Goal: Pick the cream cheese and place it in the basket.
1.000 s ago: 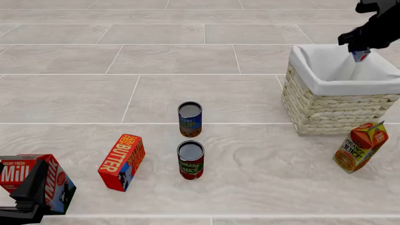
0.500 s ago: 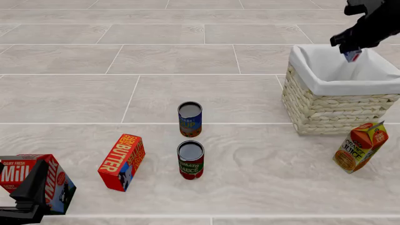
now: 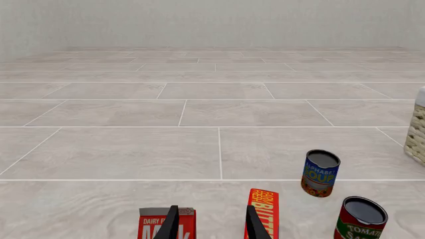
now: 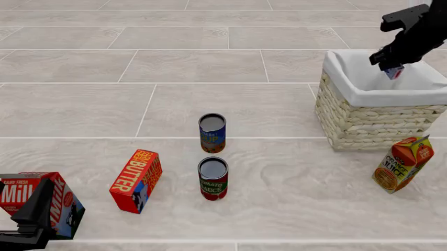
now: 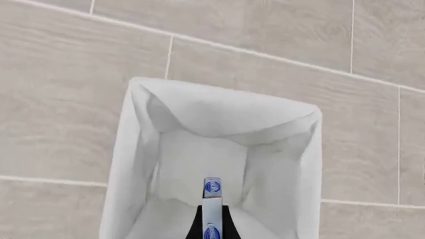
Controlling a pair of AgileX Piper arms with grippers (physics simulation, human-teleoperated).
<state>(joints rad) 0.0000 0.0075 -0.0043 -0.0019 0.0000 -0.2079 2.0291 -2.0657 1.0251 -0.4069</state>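
Note:
The wicker basket (image 4: 363,123) with a white liner stands at the right of the front view. My right gripper (image 4: 393,68) hangs over its opening, shut on the cream cheese (image 4: 394,73), a small light-blue and white box held on edge. The right wrist view looks straight down into the basket (image 5: 139,149), with the cream cheese (image 5: 212,199) between the fingers, above the liner floor. My left gripper (image 3: 209,224) is open and empty, low at the near left, next to the milk carton (image 4: 28,196).
A butter box (image 4: 136,180) stands near left. A soup can (image 4: 212,133) and a tomato sauce can (image 4: 213,178) stand mid-table. A tilted orange juice carton (image 4: 403,164) stands in front of the basket.
My right gripper with the cream cheese has shifted slightly left and lower over the basket. The left arm has not moved.

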